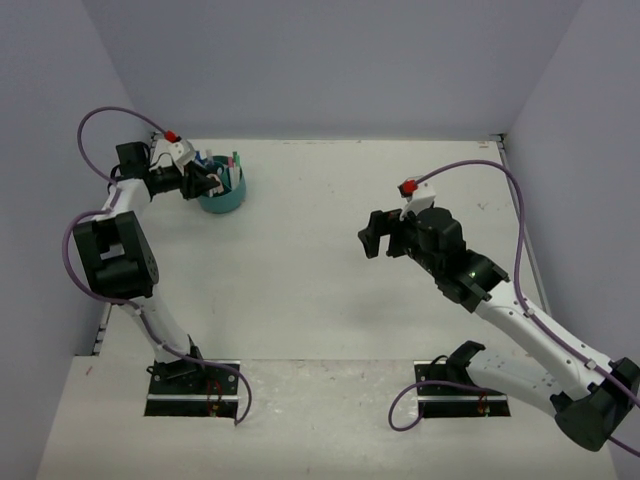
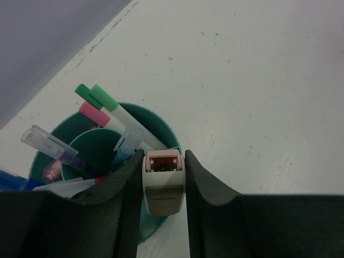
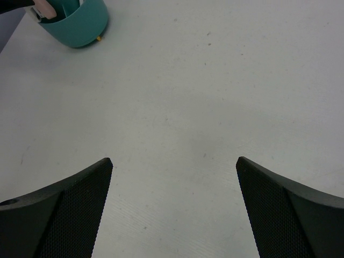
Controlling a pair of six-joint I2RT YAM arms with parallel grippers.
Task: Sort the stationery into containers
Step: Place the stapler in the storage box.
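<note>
The round teal tub (image 1: 221, 192) stands at the far left of the table, with green and pink markers (image 2: 105, 105) and clear-capped pens (image 2: 51, 145) standing in it. My left gripper (image 1: 208, 182) is over the tub's rim, shut on a small pink-and-white stapler held upright just above the tub's edge (image 2: 169, 134). My right gripper (image 1: 378, 238) is open and empty above the bare table at mid-right. The tub also shows in the right wrist view (image 3: 78, 24) at the far top left.
The grey back wall runs just behind the tub. The table's left edge (image 1: 100, 330) is near the left arm. Purple cables loop off both arms.
</note>
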